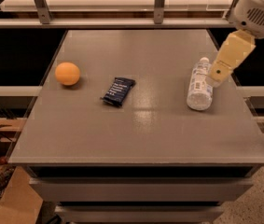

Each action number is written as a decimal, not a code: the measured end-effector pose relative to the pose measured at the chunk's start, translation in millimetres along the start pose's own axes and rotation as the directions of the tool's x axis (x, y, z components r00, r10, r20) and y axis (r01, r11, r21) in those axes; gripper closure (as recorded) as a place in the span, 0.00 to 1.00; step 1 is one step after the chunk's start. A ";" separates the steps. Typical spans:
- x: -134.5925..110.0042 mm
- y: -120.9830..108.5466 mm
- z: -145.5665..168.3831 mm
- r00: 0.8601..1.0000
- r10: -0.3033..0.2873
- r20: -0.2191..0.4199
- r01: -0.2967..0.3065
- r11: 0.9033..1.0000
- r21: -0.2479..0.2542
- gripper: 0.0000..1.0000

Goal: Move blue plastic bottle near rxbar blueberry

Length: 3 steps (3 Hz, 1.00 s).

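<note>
The blue plastic bottle lies on its side at the right of the grey table, white cap pointing to the back. The rxbar blueberry, a dark navy flat bar, lies left of the table's middle, well apart from the bottle. My gripper hangs at the right, its tip well above the bottle's right side near the cap end. It holds nothing that I can see.
An orange ball sits at the table's left side, left of the bar. A railing with metal posts runs behind the table. The table's right edge is close to the bottle.
</note>
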State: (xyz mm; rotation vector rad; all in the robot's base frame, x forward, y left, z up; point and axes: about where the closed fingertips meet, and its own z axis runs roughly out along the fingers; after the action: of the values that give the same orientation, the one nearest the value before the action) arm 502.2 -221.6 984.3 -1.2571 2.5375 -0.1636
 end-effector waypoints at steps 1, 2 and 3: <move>-12.6 -16.1 35.0 0.978 0.208 -0.009 -0.208 0.977 -0.052 0.00; -30.2 -15.1 64.1 0.934 0.355 -0.035 -0.357 0.930 -0.093 0.00; -48.2 -13.3 89.7 0.865 0.496 -0.069 -0.501 0.858 -0.110 0.00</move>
State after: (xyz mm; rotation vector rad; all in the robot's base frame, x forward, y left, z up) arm 568.3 -188.7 913.0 -0.5906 2.8453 0.0903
